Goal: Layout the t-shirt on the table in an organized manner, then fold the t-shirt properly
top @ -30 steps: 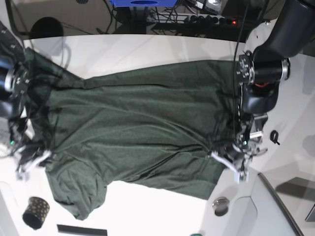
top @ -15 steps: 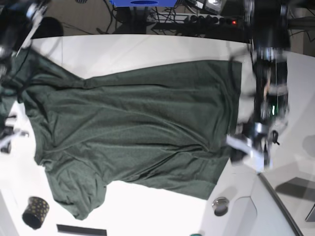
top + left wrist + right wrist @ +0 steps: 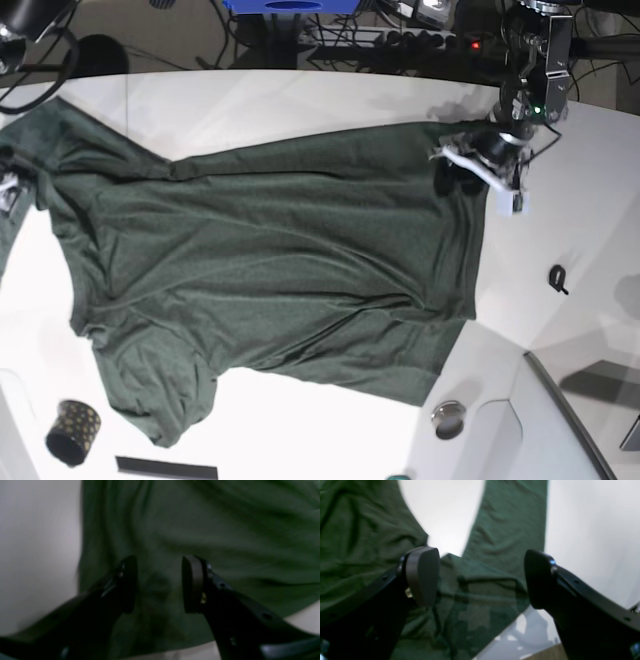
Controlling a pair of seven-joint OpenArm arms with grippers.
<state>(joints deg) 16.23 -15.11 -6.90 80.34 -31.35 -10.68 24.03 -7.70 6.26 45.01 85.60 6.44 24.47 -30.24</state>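
1. Base view: the t-shirt (image 3: 270, 270) is seen spread across the white surface (image 3: 300, 100), with its sleeves toward the left edge and its hem toward the right.
2. At the far left, the right pincer (image 3: 480, 577) is held above the collar and a sleeve, its jaws spread wide with nothing gripped.
3. At the upper right, the left pincer (image 3: 478, 160) is positioned over the hem corner; its jaws are parted partway, and no cloth is caught between them.

Black gold-dotted cup (image 3: 72, 432) far from a round metal lid (image 3: 449, 418).
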